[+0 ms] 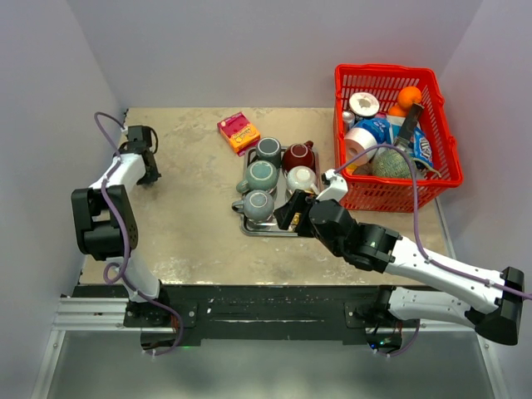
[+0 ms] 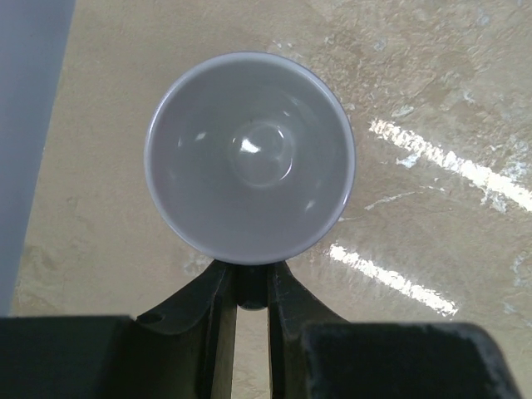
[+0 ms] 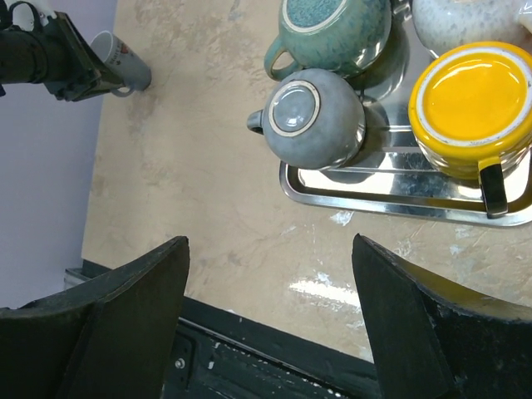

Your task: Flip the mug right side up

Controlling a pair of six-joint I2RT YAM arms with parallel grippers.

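A pale grey mug [image 2: 249, 158] fills the left wrist view, its open mouth facing the camera with the tan tabletop behind it. My left gripper [image 2: 251, 287] is shut on the mug's dark handle. In the right wrist view the same mug [image 3: 125, 65] sits at the far left of the table, tilted, in the left gripper's black fingers [image 3: 71, 66]. In the top view the left gripper [image 1: 147, 162] hides the mug. My right gripper [image 3: 270, 249] is open and empty, above the table just in front of the tray; it also shows in the top view [image 1: 291, 214].
A steel tray [image 3: 399, 208] holds several mugs: a grey one upside down [image 3: 316, 116], a teal one [image 3: 332, 29] and a yellow-lined one [image 3: 474, 96]. A pink box [image 1: 238, 132] lies behind the tray. A red basket [image 1: 445, 141] of groceries stands at the right. Walls close in on the left and back.
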